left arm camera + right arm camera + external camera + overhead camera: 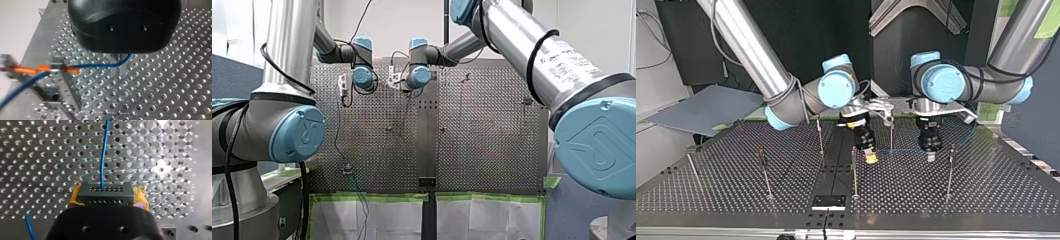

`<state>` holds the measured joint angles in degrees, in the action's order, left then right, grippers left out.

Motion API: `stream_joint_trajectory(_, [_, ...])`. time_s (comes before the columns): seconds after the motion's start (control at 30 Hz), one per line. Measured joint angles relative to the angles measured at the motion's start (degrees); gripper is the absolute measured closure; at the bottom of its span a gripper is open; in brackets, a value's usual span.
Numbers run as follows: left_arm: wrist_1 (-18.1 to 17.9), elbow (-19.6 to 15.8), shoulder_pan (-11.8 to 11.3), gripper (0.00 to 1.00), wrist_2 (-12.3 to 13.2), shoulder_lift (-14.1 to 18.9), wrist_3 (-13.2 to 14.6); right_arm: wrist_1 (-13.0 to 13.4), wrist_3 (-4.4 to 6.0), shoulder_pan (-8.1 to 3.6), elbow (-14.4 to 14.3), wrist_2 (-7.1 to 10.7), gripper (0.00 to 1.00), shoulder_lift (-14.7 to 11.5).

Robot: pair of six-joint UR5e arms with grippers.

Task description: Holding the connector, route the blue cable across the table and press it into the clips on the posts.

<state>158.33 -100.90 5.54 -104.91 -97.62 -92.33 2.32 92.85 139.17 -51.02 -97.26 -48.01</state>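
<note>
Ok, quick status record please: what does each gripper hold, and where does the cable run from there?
right gripper: shut on black connector, yellow pads either side
left gripper: shut on blue cable, above perforated table
cable route: leaves connector ahead over the table; from left gripper reaches orange clip beside it

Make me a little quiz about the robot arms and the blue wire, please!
1. True or false: my right gripper is holding the connector.
2. Pick one: its pads are A) red, B) yellow, C) green.
3. Fill the gap: the blue cable runs between the fingers of my ___ gripper.

Key: 1 true; 2 B; 3 left, meaning my left gripper.
</note>
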Motion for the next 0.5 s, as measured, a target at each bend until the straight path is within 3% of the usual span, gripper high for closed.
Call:
stream_joint_trajectory(0.17, [-1.8,-2.1,0.1,1.00,-0.2,2.1,-0.9,-0.2,0.05,-0.02,-1.4,-0.04,1.00,0.0])
stream_joint_trajectory(0.5, [-5.4,-7.0,0.9,1.00,0.7,4.2,-0.5,-0.2,0.06,0.02,-0.3,0.10,1.00,0.0])
